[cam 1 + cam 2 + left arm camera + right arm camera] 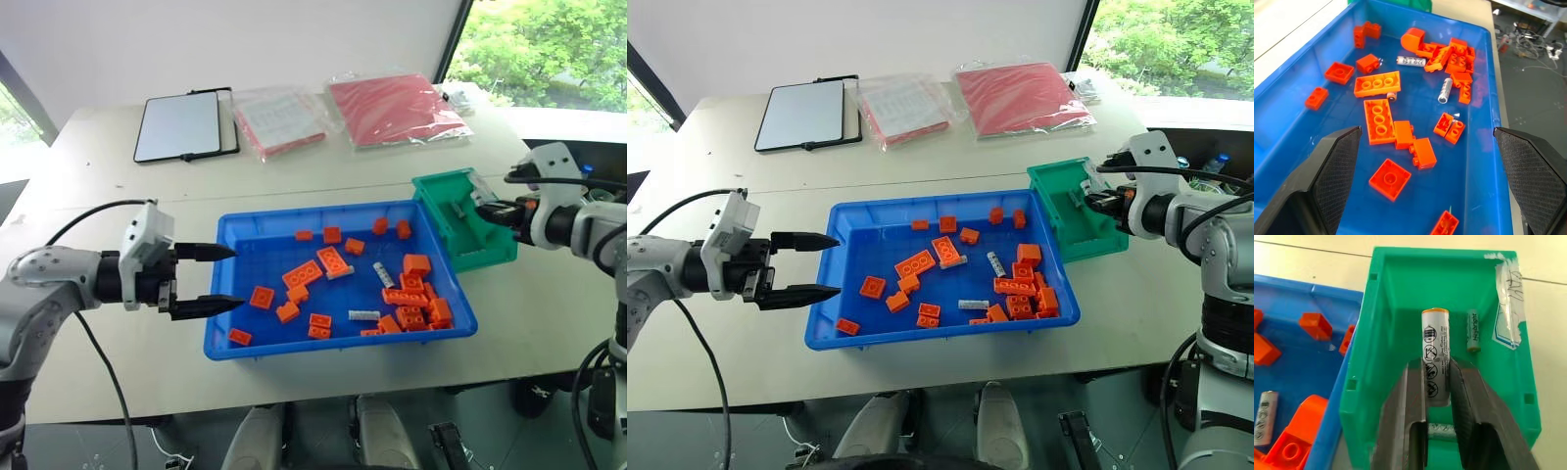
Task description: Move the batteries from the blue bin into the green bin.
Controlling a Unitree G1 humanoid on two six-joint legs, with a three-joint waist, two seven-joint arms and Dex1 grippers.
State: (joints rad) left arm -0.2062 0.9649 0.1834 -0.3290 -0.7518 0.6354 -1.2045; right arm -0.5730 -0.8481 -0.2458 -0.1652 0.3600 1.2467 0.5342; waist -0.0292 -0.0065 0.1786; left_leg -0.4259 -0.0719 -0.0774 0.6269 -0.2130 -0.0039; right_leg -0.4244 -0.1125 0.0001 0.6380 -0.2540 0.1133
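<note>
While the left gripper [223, 279] waits with its jaws wide apart and empty at the near-left edge of the blue bin [257, 346], the task looks only partly done. In the left wrist view I count two batteries [1445, 90] lying among the orange bricks [1377, 84] in the blue bin, and a small round end beside a long brick may be a third one; I cannot tell for sure. The bricks are many, about twenty, and they should stay there.

Farther, at the right end of the blue bin and touching it, stands the green bin [1400, 289]. Here the right gripper [1437, 382] holds one battery [1435, 350] between its jaws, above the inside of the bin, so this one is not yet dropped. At least two other batteries already lie in the green bin: one small battery [1473, 330] beside the held one, and one under the jaws.

So I judge at least two delivered, one arriving, two or three left.

At the far side of the table [98, 176] lie a tablet [181, 125] and two plastic bags [392, 106].
</note>
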